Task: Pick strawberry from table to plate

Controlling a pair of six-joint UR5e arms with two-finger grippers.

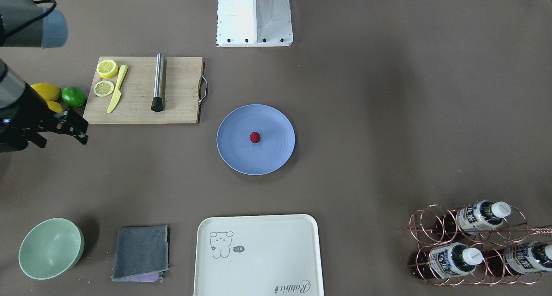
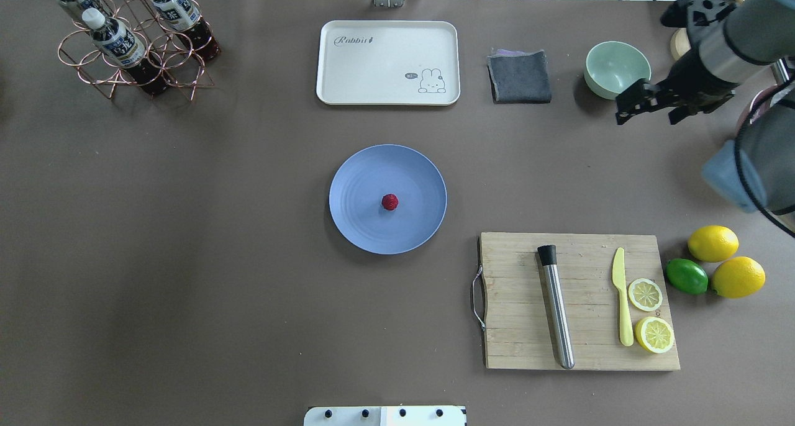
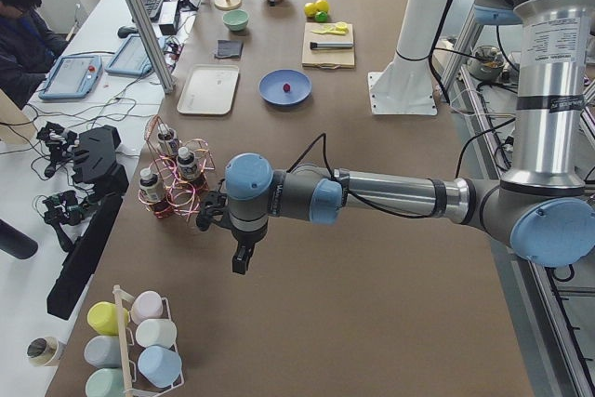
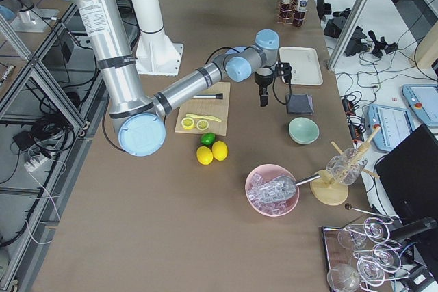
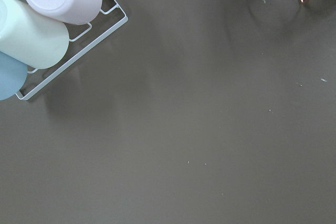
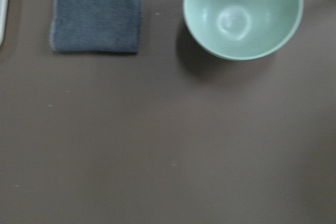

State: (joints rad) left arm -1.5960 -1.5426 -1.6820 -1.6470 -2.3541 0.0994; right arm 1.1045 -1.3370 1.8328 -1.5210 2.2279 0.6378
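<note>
Resting at the centre of the plate (image 2: 354, 184), mid-frame in the overhead view, the strawberry (image 2: 390, 202) already lies off the table (image 2: 186, 258). The right gripper (image 2: 626, 106) hangs at upper right, jaws spread and empty, the berry well away to its lower left. The left gripper (image 3: 240, 253) shows only from the side and looks farther off; I cannot tell whether it is spread.

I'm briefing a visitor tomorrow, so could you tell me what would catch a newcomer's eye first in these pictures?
The dark-red strawberry sits alone at the middle of the blue plate, at the centre of the table. The right gripper hangs open and empty near the mint-green bowl, well away from the plate.
</note>
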